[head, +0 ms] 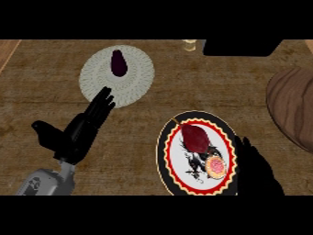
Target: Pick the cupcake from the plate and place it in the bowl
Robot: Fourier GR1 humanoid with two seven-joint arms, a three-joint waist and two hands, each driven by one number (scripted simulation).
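Counter (23,114): a brown, wood-grained top fills the view; everything else lies on it.
Wooden bowl (304,110): large, dark brown and round, cut off by the right edge; it sits up and to the right of the right hand's fingertips, apart from them.
Patterned plate (167,156): round, with a black rim, a red and yellow band and a white middle bearing a dark drawing; its right rim lies just beside the right hand's fingers, and whether they touch cannot be told.
White plate (135,73): pale and ribbed, in the upper left; its lower edge lies under or just at the left hand's fingertips.
Left hand (77,131): black, on a grey forearm (47,181) that comes in from the lower left; fingers (101,103) straight and close together, pointing up and to the right toward the white plate, thumb spread out to the left; it holds nothing.
Right hand (257,172): black, at the lower right; its fingers run upward along the patterned plate's right rim, fairly straight, around nothing.
Red item (196,137): dark red and elongated, on the patterned plate's upper half, left of the right hand's fingers.
Purple item (118,63): dark and oval, near the white plate's middle, above the left hand's fingertips and apart from them.
Cupcake (217,166): small and round, pink and yellow on top, on the patterned plate's lower right, just left of the right hand's fingers; contact cannot be told.
Pale object (190,44): small, at the top edge, well above both hands.
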